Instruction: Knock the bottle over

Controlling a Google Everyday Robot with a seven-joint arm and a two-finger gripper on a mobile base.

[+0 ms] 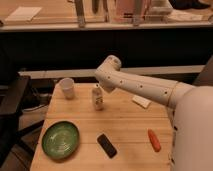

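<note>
While the bottle [97,98] stands upright at centre frame on the bench [125,125], just right of the white cup [67,87], the claw [102,85] hangs closed right beside its cap; contact, I can't call.

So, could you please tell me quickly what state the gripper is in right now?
Gripper: closed, apparently holding nothing, right by the top of the upright bottle.
</note>
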